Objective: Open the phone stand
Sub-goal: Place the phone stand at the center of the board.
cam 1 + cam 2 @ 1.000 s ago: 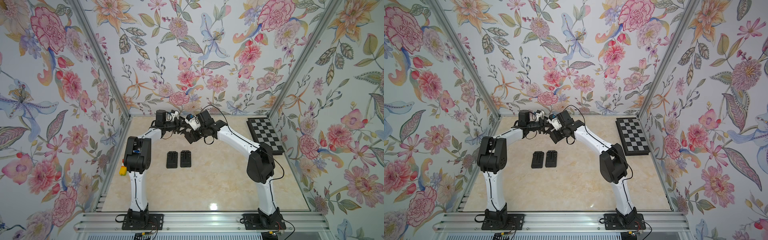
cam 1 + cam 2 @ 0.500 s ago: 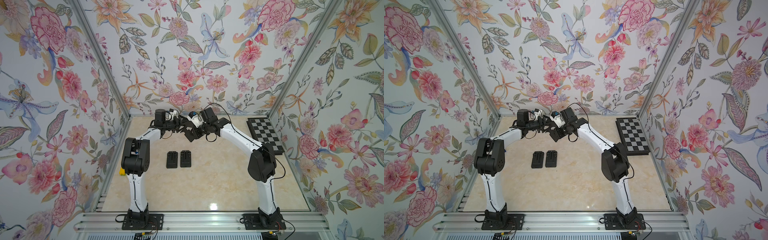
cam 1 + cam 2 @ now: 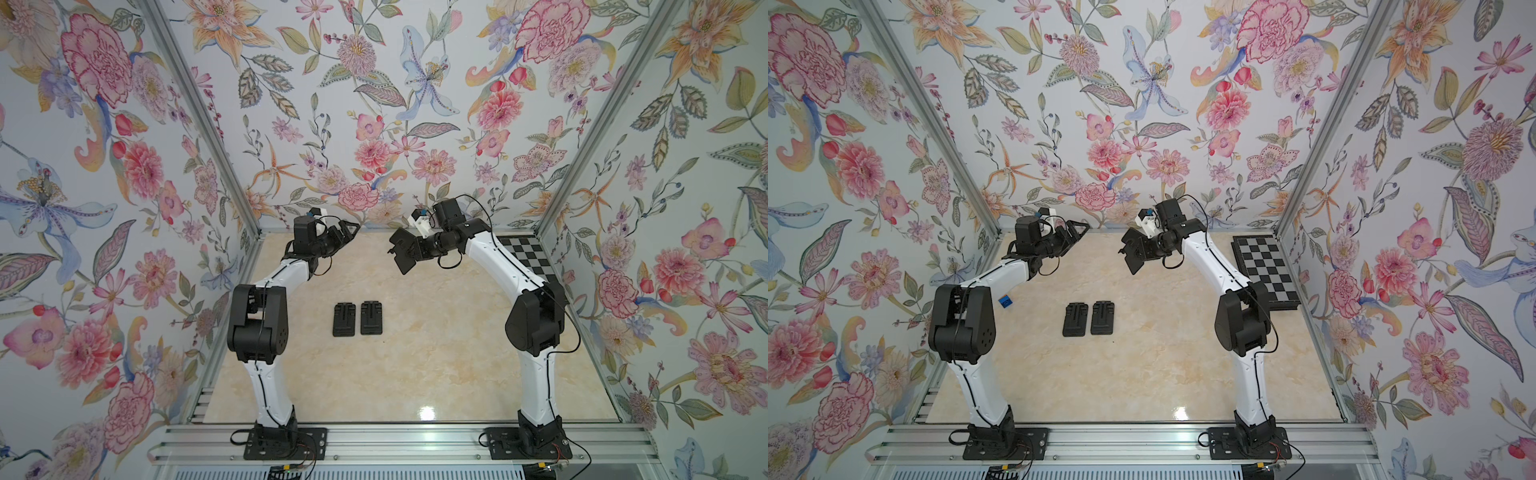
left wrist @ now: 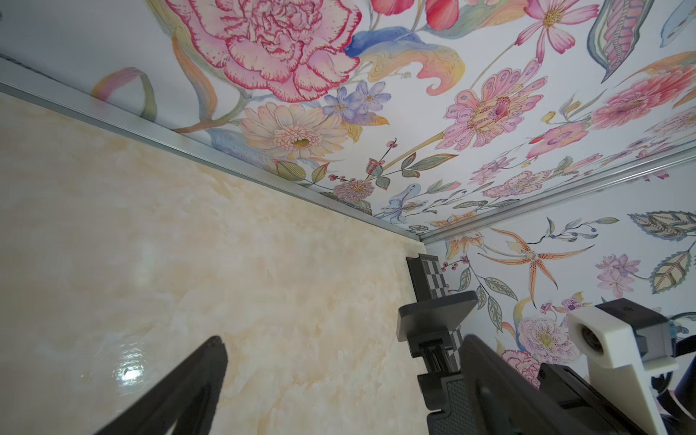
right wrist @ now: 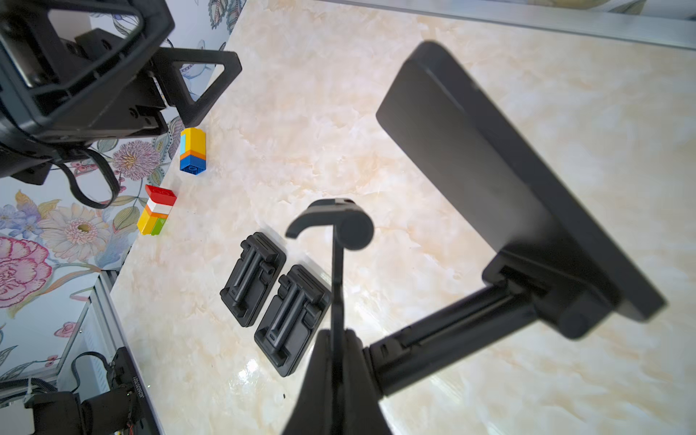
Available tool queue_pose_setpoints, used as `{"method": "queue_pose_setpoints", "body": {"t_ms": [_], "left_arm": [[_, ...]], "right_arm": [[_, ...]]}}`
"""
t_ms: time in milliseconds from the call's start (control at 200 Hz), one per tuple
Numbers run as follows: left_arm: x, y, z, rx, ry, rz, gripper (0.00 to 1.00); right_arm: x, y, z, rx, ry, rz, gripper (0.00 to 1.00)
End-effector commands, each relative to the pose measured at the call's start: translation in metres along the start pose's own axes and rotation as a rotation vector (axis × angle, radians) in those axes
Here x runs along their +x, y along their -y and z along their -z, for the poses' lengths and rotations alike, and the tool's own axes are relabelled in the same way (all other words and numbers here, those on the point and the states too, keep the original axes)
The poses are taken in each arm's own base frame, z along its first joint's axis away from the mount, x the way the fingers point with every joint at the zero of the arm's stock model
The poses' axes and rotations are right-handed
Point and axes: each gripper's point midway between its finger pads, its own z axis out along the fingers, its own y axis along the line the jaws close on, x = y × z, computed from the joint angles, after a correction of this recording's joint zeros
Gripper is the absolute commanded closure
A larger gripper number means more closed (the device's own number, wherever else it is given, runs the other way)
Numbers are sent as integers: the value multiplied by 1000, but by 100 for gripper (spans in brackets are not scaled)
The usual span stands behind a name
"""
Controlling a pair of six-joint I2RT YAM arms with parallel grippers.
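Observation:
A black phone stand (image 3: 401,255) (image 3: 1136,254) hangs unfolded in the air over the back of the table. My right gripper (image 5: 337,335) is shut on its thin hooked plate (image 5: 331,226). An arm (image 5: 452,335) runs from that plate to the wide flat plate (image 5: 489,169). My left gripper (image 3: 347,230) (image 4: 342,339) stands open and empty, apart from the stand, to its left. The stand's plate (image 4: 433,314) shows just beyond one left finger (image 4: 501,384). Two folded black stands (image 3: 344,319) (image 3: 371,318) lie side by side mid-table.
A checkerboard (image 3: 528,257) (image 3: 1264,270) lies at the back right by the wall. Two stacks of coloured toy bricks (image 5: 193,150) (image 5: 156,211) stand near the left wall. Flowered walls close in three sides of the marble table (image 3: 436,353).
The two grippers were together at the stand. My left gripper has opened wide and drawn back to the left. My right gripper has carried the stand a little to the right.

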Motion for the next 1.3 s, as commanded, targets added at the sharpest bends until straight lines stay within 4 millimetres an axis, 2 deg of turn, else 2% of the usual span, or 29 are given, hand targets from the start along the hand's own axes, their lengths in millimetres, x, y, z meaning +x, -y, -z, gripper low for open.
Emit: {"method": "queue_pose_setpoints", "body": {"t_ms": [0, 380, 595, 750, 920, 1195, 1295], "left_arm": [[-7, 15, 15, -48, 50, -116, 2], [29, 39, 21, -278, -43, -415, 2], [47, 39, 16, -297, -87, -439, 2], [55, 38, 14, -298, -104, -440, 2], [59, 36, 13, -300, -118, -439, 2], [67, 32, 14, -306, -146, -435, 2], [70, 29, 15, -310, -155, -438, 2]], "right_arm": [[-12, 7, 1, -35, -2, -99, 100], [-39, 67, 4, -237, 33, -512, 100], [-45, 75, 8, -377, 17, -713, 100], [-31, 83, -2, -439, -60, -911, 100], [-23, 96, -9, -454, -75, -1016, 100], [-18, 122, -22, -613, 13, -1216, 100], [-15, 127, -28, -644, 25, -1237, 100]]}}
